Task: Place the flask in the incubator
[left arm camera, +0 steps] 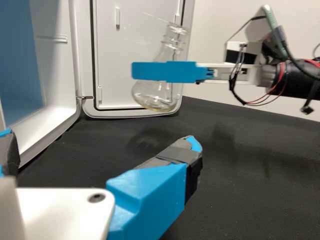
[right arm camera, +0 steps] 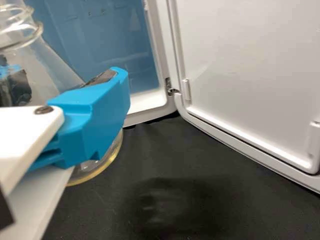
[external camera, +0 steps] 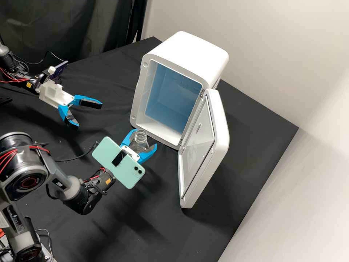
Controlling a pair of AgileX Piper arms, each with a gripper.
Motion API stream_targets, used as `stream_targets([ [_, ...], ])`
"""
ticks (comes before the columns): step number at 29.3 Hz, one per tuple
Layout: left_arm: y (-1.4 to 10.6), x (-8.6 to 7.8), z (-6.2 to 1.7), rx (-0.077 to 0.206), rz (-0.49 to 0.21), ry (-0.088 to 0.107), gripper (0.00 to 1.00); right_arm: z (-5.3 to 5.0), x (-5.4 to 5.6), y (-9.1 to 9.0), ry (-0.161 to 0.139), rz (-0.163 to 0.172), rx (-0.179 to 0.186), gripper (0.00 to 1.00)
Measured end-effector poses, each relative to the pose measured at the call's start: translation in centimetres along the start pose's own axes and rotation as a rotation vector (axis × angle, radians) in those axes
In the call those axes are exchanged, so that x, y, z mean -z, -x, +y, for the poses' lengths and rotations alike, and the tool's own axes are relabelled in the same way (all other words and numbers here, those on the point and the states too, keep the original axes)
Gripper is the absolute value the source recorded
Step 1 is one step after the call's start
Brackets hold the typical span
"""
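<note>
Black cloth covers the bench (external camera: pixel 261 138), with a pale wall behind. The right gripper (external camera: pixel 142 146) is closed on a clear glass conical flask (external camera: pixel 139 137), its blue fingers pinching the sloped body below the neck. The flask is tilted, apparently off the bench, just before the open mouth of the white, blue-lined incubator box (external camera: pixel 189 54), whose door (external camera: pixel 212 142) hangs wide. The left gripper (external camera: pixel 86 114) hovers spread and empty, well apart. The glass looks light, rigid, slick and breakable, so a gentle, even hold under the neck seems safest.
</note>
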Motion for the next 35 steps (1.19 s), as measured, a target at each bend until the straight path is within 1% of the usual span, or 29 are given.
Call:
stream_targets([
  [2,-0.1,-0.2,-0.06,0.003,-0.007,-0.001,1.00,0.1,0.1,-1.1,0.005,0.009,-0.008,0.00],
  [4,0.0,-0.2,-0.06,0.003,-0.007,-0.002,1.00,0.3,0.1,-2.1,0.010,0.015,-0.024,0.00],
  [5,-0.1,-0.2,-0.07,0.003,-0.007,-0.002,1.00,0.4,0.2,-2.7,0.009,0.017,-0.037,0.00],
  [7,-0.1,-0.2,-0.07,0.003,-0.007,-0.002,1.00,0.7,0.4,-4.1,-0.004,0.023,-0.074,0.00],
  [8,-0.1,-0.2,-0.07,0.003,-0.007,-0.006,1.00,0.7,0.5,-4.6,-0.005,0.026,-0.085,0.00],
  [9,-0.1,-0.2,-0.07,0.003,-0.007,-0.011,1.00,0.7,0.6,-5.0,-0.001,0.029,-0.093,0.00],
  [11,-0.1,-0.2,-0.07,0.003,-0.007,-0.013,1.00,0.7,1.0,-6.1,0.010,0.031,-0.104,0.00],
  [12,-0.1,-0.2,-0.07,0.003,-0.007,-0.015,1.00,0.6,1.2,-7.1,0.022,0.030,-0.101,0.00],
  [14,-0.1,-0.2,-0.11,0.005,-0.007,-0.015,1.00,0.5,1.5,-8.0,0.040,0.032,-0.093,0.00],
  [17,-0.1,-0.2,-0.08,0.004,-0.009,-0.016,1.00,0.3,1.7,-9.4,0.048,0.026,-0.082,0.00],
  [19,-0.1,-0.2,-0.08,0.004,-0.009,-0.016,1.00,0.3,1.9,-10.6,0.056,0.023,-0.086,0.00],
  [21,-0.1,-0.3,-0.10,0.004,-0.012,-0.016,1.00,0.2,2.2,-11.8,0.054,0.015,-0.089,0.00],
  [22,-0.1,-0.3,-0.10,0.004,-0.011,-0.016,1.00,0.2,2.5,-12.3,0.058,0.018,-0.091,0.00],
  [23,-0.1,-0.3,-0.11,0.005,-0.013,-0.016,1.00,0.1,2.6,-12.8,0.063,0.014,-0.090,0.00],
  [26,-0.1,-0.3,-0.11,0.005,-0.013,-0.016,1.00,-0.3,3.1,-14.2,0.072,0.004,-0.074,0.00],
  [27,-0.1,-0.3,-0.11,0.005,-0.013,-0.016,1.00,-0.5,3.4,-14.7,0.075,0.006,-0.067,0.00],
  [28,-0.1,-0.3,-0.11,0.005,-0.013,-0.016,1.00,-0.6,3.7,-15.5,0.086,0.013,-0.061,0.00],
  [31,-0.2,-0.3,-0.20,0.008,-0.012,-0.016,1.00,-1.0,3.9,-16.8,0.098,0.002,-0.043,0.00],
  [32,-0.2,-0.3,-0.20,0.008,-0.011,-0.016,1.00,-1.1,4.1,-17.1,0.097,0.001,-0.037,0.00],
  [33,-0.2,-0.2,-0.28,0.011,-0.011,-0.015,1.00,-1.2,4.2,-17.9,0.094,-0.008,-0.035,0.00],
  [35,-0.2,-0.2,-0.31,0.012,-0.010,-0.014,1.00,-1.2,4.4,-18.8,0.094,-0.017,-0.034,0.00],
])
